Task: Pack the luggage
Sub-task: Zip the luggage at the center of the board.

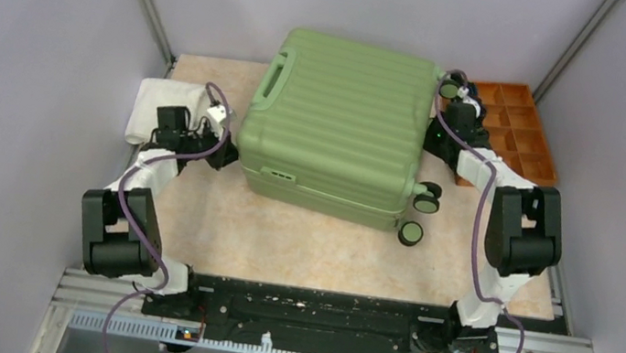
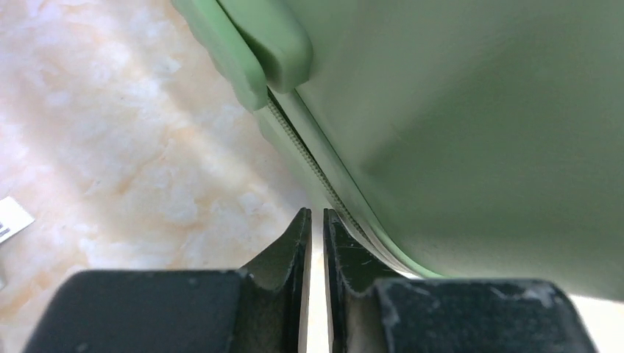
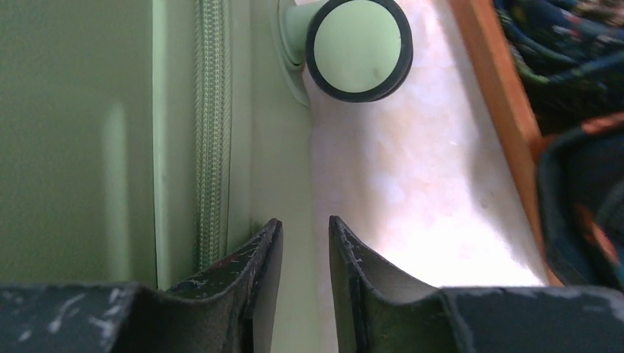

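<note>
The large light-green ribbed hard-shell suitcase [image 1: 344, 125] lies flat at the middle of the marbled beige table [image 1: 281, 246], lid down, wheels toward the right arm. An orange compartment tray [image 1: 520, 123] sits just beyond its right side, and a folded white cloth [image 1: 153, 103] lies to its left. The left gripper [image 2: 314, 220] is at the case's left wall, low beside the zipper seam [image 2: 309, 165] under a green side handle [image 2: 268, 44]. Its fingers are almost together, leaving only a thin slit with nothing visible in it. The right gripper [image 3: 304, 228] is at the opposite wall, beside the zipper track and below a black-rimmed green wheel [image 3: 358, 48]. Its fingers stand narrowly apart and hold nothing. Contents are hidden, and the step in hand appears to be shifting the shut case into place. No zipper slider is in view. The next move probably calls for pushing the case left and squaring it up between the two arms.
</note>
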Robot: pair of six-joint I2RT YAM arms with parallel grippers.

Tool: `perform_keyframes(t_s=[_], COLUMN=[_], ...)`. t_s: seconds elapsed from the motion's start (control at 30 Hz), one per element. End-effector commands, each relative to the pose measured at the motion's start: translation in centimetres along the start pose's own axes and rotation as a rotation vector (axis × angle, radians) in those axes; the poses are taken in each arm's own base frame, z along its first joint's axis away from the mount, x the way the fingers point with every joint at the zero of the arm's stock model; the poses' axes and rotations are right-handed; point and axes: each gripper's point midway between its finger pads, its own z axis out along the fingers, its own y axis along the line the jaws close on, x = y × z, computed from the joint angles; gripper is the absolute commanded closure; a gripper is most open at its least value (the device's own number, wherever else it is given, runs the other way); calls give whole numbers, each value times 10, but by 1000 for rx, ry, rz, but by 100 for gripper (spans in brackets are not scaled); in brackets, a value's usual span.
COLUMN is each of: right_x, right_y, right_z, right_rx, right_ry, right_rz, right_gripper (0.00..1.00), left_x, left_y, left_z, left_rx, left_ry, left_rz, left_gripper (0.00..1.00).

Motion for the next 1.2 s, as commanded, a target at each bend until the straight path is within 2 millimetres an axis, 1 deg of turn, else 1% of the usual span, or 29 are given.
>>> perform_keyframes(t_s=[0.0,0.1,0.17,0.23,0.3,0.33,0.37,0.4,0.43,0.47,0.5,0.53,0.57,0.6,0.63,0.67,0.73,0.8,0.83,0.9,0.97,1.03,1.17], right_x=[-1,7,10,11,2,-6,-19,-33,-50,-64,-82,-87,-91,-78,-74,-72,-51,-31,-20,9,33,58,99], right_y=[163,201,221,233,229,220,205,183,153,126,103,74,55,34,25,24,19,16,17,27,38,49,51], right_z=[-23,-23,-24,-24,-26,-25,-25,-26,-28,-36,-55,-66,-83,-94,-113,-131,-161,-185,-195,-214,-230,-243,-257], right_rx=[-483,-587,-632,-634,-606,-567,-507,-428,-338,-298,-278,-236,-216,-177,-154,-156,-181,-220,-245,-305,-369,-422,-442], right_ry=[-27,0,21,19,-6,-27,-57,-85,-122,-152,-201,-222,-248,-254,-291,-342,-380,-403,-405,-385,-371,-337,-269], right_rz=[-112,-128,-141,-169,-170,-176,-177,-165,-127,-80,-27,19,40,-8,-68,-113,-146,-154,-163,-206,-228,-253,-303], right_gripper=[65,64,64,64,62,57,51,47,43,40,37,33,27,20,6,2,1,1,1,1,1,1,1], left_x=[-24,-22,-17,-13,-11,-10,-9,-9,-9,-9,-9,-9,-9,-11,-12,-13,-17,-19,-20,-21,-22,-23,-26], left_y=[-4,-8,-12,-12,-10,-10,-10,-9,-9,-8,-7,-7,-6,-4,-3,-2,1,3,3,4,5,6,7], left_z=[-30,-39,-41,-45,-47,-48,-48,-49,-49,-50,-50,-51,-51,-52,-53,-53,-55,-56,-56,-57,-57,-59,-61], left_rx=[14,13,17,6,-7,-9,-9,-11,-12,-14,-17,-18,-20,-22,-22,-25,-27,-28,-28,-28,-33,-44,-55], left_ry=[-95,-94,-82,-79,-78,-74,-71,-68,-66,-65,-66,-68,-69,-72,-75,-79,-88,-94,-95,-90,-87,-87,-87], left_rz=[-14,9,7,-4,-3,-8,-11,-15,-16,-18,-18,-20,-22,-24,-30,-36,-47,-60,-64,-69,-66,-57,-46], left_gripper=[84,84,84,84,85,85,85,85,85,85,85,85,85,85,85,85,85,85,85,84,84,84,84])
